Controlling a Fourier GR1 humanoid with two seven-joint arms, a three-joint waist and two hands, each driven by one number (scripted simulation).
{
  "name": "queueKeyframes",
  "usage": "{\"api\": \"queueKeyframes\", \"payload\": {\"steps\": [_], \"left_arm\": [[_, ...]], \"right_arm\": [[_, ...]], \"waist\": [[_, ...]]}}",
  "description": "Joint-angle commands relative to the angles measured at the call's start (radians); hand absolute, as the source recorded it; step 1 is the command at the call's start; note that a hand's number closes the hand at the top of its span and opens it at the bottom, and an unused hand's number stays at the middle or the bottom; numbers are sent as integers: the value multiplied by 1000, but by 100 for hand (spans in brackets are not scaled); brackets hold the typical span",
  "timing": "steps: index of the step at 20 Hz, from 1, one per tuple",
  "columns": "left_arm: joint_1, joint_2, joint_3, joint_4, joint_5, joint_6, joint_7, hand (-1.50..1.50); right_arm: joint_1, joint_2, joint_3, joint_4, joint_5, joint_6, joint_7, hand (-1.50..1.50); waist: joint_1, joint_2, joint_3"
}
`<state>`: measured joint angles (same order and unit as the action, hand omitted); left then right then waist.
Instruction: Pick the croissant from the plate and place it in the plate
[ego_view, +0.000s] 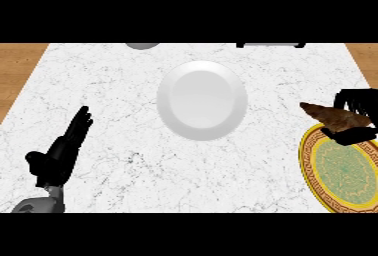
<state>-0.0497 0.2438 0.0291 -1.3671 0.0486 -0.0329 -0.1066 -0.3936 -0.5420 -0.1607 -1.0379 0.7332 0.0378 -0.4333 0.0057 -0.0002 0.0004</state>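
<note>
While right hand (357, 116) is gripping croissant (336, 118) above green plate (341, 170), it should be lifting it up off green plate; left hand (63, 150) is resting slack

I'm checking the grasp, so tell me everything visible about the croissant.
The brown, flaky-looking croissant is a tapered wedge, its pointed end aimed up-left. The black right hand curls round its wider end, hiding part of it. It lies over the upper rim of the gold-rimmed green patterned plate; whether it touches the plate is unclear.
</note>
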Motion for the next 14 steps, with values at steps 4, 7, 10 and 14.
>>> {"api": "queueKeyframes", "payload": {"steps": [4, 7, 10, 14], "left_arm": [[94, -9, 2, -53, -2, -12, -36, 0], [27, -10, 13, -21, -29, 2, -32, 0], [-11, -13, 21, 31, -28, -5, -39, 0], [0, -2, 33, 8, -17, -32, -21, 0]], "right_arm": [[49, 73, -34, -249, -75, -38, 29, 150], [-46, 31, -47, -269, -95, 44, 82, 150], [-106, 65, -19, -340, -135, 131, 178, 150], [-131, 172, 55, -354, -73, 64, 256, 150]], "waist": [[-7, -4, -1], [-5, -1, -1], [-4, -1, -1], [0, 0, -1]]}}
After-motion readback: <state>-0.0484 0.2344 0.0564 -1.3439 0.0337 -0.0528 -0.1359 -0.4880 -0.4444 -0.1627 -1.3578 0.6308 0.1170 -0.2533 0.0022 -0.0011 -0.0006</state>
